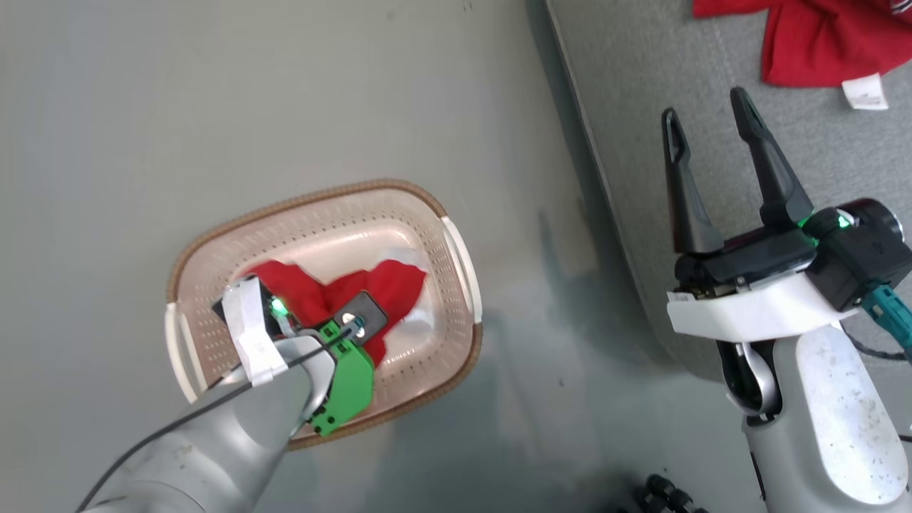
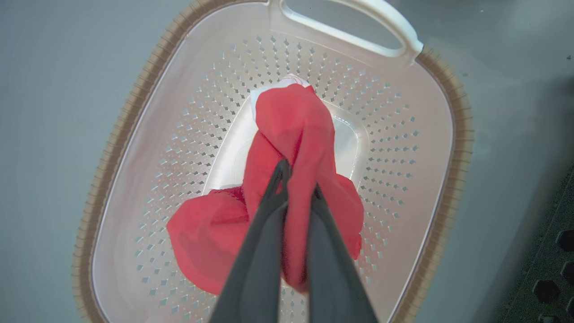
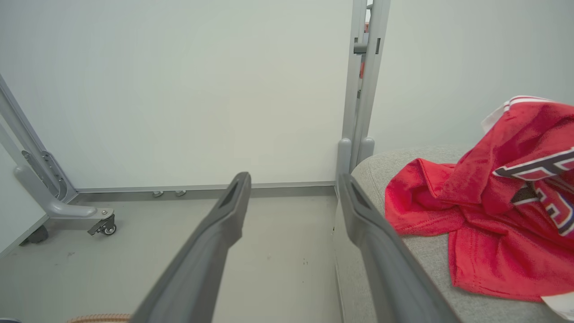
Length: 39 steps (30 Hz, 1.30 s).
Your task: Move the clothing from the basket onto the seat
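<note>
A cream perforated basket (image 1: 456,249) (image 2: 403,134) with a brown rim stands on the floor. Inside it lies a red garment (image 1: 388,288) (image 2: 291,121) with white trim. My left gripper (image 2: 298,179) reaches down into the basket and is shut on a fold of that garment; the wrist hides its fingers in the head view. Another red garment (image 1: 819,43) (image 3: 484,215) with a white tag and a navy-and-white logo lies on the light-grey seat (image 1: 641,85) (image 3: 430,255). My right gripper (image 1: 709,121) (image 3: 293,188) hangs open over the seat's edge, holding nothing.
The grey floor (image 1: 214,107) surrounds the basket. In the right wrist view a white wall panel (image 3: 202,89) stands behind, with a grey upright post (image 3: 363,80) by the seat and a wheeled frame foot (image 3: 67,211) at the left.
</note>
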Tool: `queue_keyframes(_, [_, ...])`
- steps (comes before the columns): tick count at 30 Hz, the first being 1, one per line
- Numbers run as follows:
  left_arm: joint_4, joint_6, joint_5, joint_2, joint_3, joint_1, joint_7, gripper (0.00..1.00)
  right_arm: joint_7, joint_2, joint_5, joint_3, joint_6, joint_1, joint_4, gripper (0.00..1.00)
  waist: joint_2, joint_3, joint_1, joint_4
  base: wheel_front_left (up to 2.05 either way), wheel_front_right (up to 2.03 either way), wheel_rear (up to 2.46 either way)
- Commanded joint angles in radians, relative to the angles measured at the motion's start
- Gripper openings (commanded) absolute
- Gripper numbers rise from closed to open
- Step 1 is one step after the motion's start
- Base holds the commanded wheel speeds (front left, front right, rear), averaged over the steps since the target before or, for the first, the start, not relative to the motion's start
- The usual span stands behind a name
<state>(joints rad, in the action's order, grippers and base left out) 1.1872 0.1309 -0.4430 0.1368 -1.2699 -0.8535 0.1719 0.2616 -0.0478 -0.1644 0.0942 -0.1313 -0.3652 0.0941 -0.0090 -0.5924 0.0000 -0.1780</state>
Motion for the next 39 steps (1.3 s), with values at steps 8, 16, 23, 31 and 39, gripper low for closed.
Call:
queue_keyframes(8, [-0.045, -0.001, -0.077, -0.034, -0.005, 0.061, 0.074, 0.00, 0.003, -0.003, 0.016, -0.023, 0.001, 0.074, -0.036, 1.00, 0.0090, 0.217, 0.0000, 0.089, 0.00, 0.00, 0.00])
queue_keyframes(16, [-0.137, -0.001, -0.127, -0.036, 0.051, 0.069, 0.094, 0.00, 0.003, -0.003, 0.022, -0.043, 0.001, 0.135, -0.059, 1.00, 0.0090, 0.308, 0.0000, 0.123, 0.00, 0.00, 0.00])
queue_keyframes(23, [-0.321, -0.032, -0.098, 0.010, 0.177, 0.101, 0.093, 0.00, 0.003, -0.003, 0.017, -0.050, 0.001, 0.183, -0.078, 1.00, 0.0090, 0.379, 0.0000, 0.139, 0.00, 0.00, 0.00])
queue_keyframes(31, [-0.507, -0.057, -0.058, 0.041, 0.322, 0.148, 0.094, 0.00, 0.003, -0.003, 0.008, -0.047, 0.001, 0.223, -0.091, 1.00, 0.0090, 0.442, 0.0000, 0.146, 0.00, 0.00, 0.00])
queue_keyframes(39, [-0.646, -0.058, -0.006, 0.040, 0.425, 0.141, 0.093, 0.00, 0.003, -0.003, -0.005, -0.037, 0.001, 0.254, -0.095, 1.00, 0.0090, 0.477, 0.0000, 0.144, 0.00, 0.00, 0.00])
